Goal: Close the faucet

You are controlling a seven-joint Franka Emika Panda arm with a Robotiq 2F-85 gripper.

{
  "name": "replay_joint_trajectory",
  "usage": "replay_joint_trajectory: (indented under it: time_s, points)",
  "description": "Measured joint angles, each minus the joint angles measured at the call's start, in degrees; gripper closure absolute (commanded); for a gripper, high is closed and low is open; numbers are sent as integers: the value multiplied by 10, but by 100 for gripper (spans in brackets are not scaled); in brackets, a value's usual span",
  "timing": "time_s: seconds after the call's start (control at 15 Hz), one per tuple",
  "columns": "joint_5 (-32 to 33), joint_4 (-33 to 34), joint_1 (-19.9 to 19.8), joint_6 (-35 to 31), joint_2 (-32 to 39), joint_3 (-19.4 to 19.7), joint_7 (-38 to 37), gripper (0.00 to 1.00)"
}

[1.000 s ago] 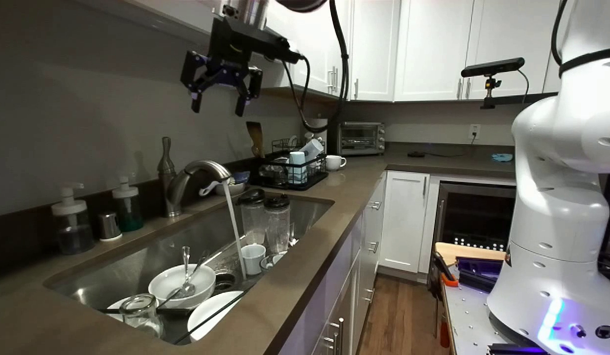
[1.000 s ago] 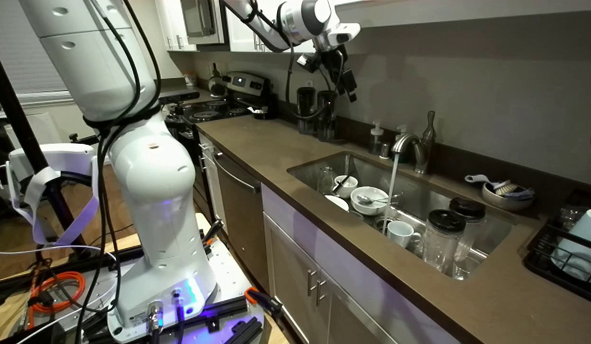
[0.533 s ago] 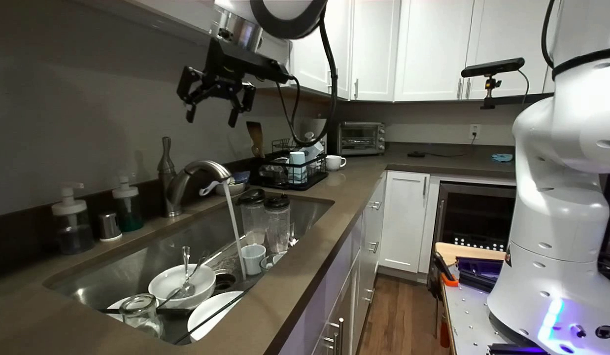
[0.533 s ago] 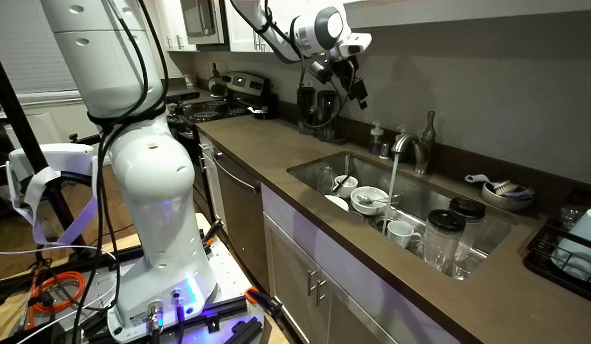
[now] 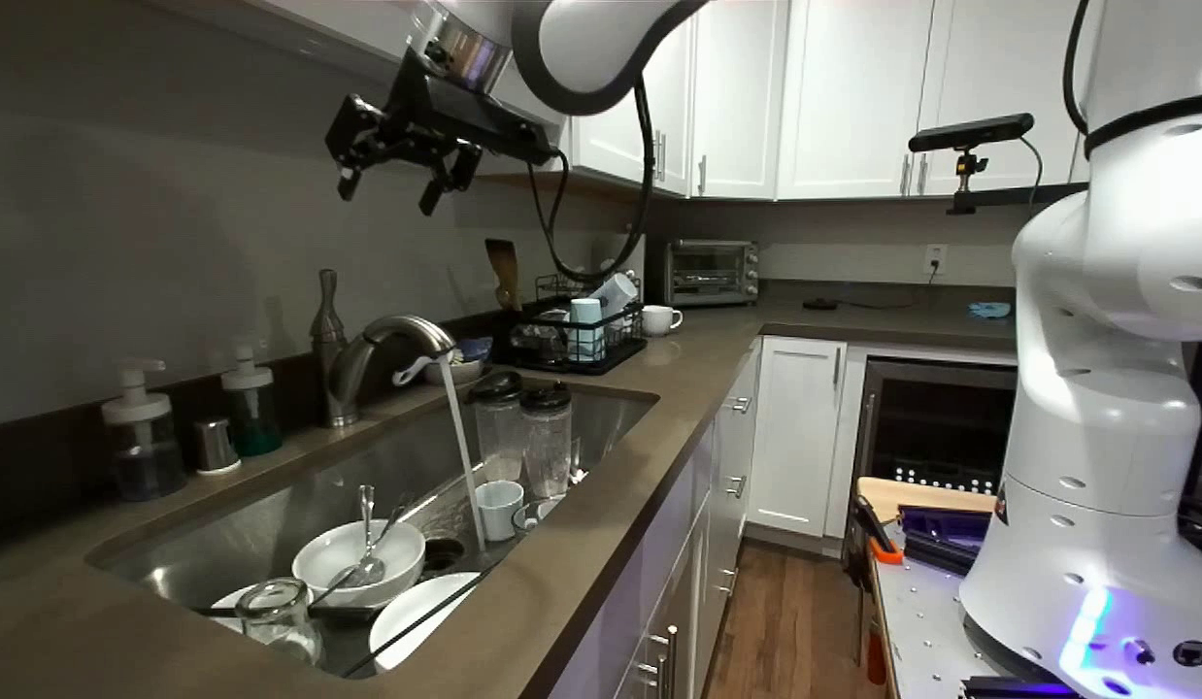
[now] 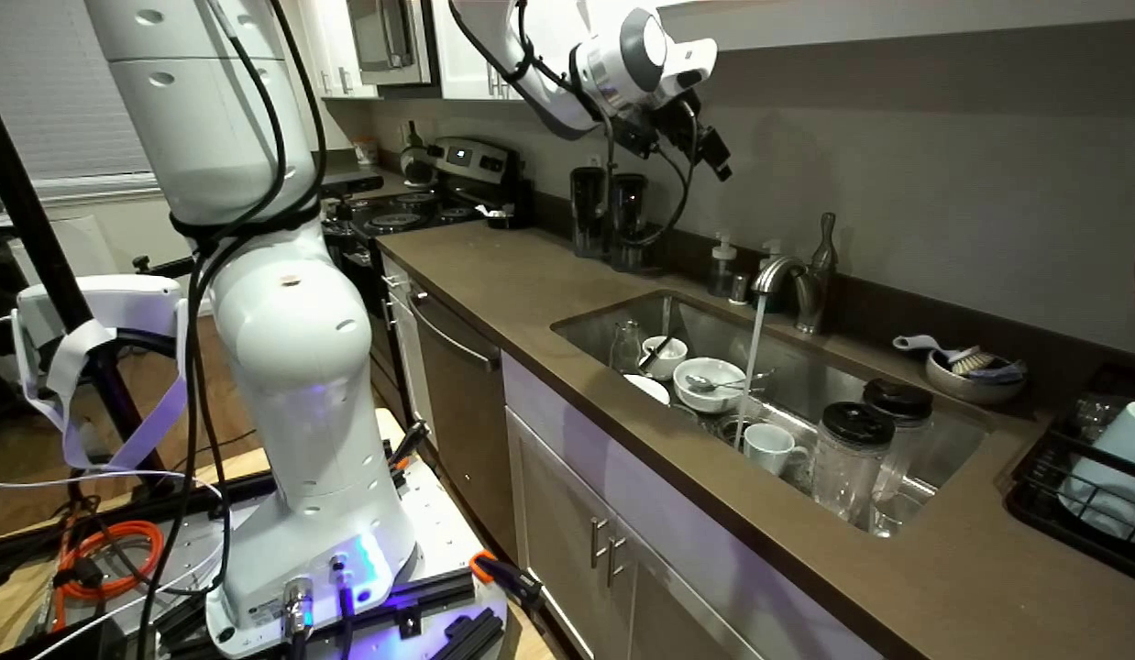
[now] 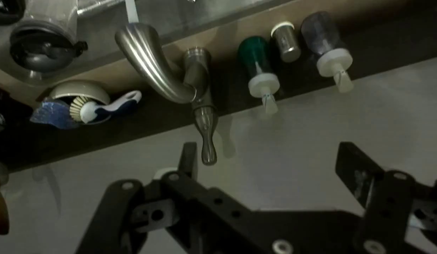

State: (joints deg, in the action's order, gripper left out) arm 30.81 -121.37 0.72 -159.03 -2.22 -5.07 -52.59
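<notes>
The silver faucet (image 5: 347, 379) stands behind the sink and shows in both exterior views (image 6: 810, 298). Water (image 5: 460, 437) runs from its arched spout (image 7: 148, 63) into the sink. Its lever handle (image 5: 327, 311) points upward from the base and also shows in an exterior view (image 6: 825, 243). My gripper (image 5: 387, 194) is open and empty, high above the faucet near the wall; it also shows in an exterior view (image 6: 721, 172). In the wrist view the gripper (image 7: 267, 144) appears with the handle's end (image 7: 208, 153) beside the left finger (image 7: 187, 158), apparently farther off.
Soap bottles (image 5: 143, 437) and a small metal cylinder (image 5: 216, 447) stand beside the faucet. The sink (image 6: 613, 316) holds bowls, a mug (image 6: 771, 446) and lidded blender cups (image 6: 852, 458). A brush bowl (image 6: 971, 380) and dish rack (image 5: 582, 340) stand farther along. Cabinets hang above.
My gripper has moved toward the wall and faucet side, dipping first and then rising and tilting. It stays open. The faucet and running water look the same.
</notes>
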Motion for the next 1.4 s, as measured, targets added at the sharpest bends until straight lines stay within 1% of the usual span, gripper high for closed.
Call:
replay_joint_trajectory:
  time_s: [0.07, 0.2, 0.47, 0.6, 0.93, 1.07, 1.2, 1.4]
  points:
    - [33, 3, -5, -19, 3, 5, -19, 0]
    - [66, 14, -13, -38, 15, 16, -32, 0]
    - [68, 47, -15, -43, 62, 29, -31, 0]
    - [69, 70, -14, -56, 92, 32, -31, 0]
    - [103, 141, -13, -84, 157, 54, -32, 0]
    - [101, 159, -14, -84, 170, 57, -32, 0]
    - [101, 162, -14, -84, 173, 57, -32, 0]
    - [156, 165, 4, -80, 174, 84, -59, 0]
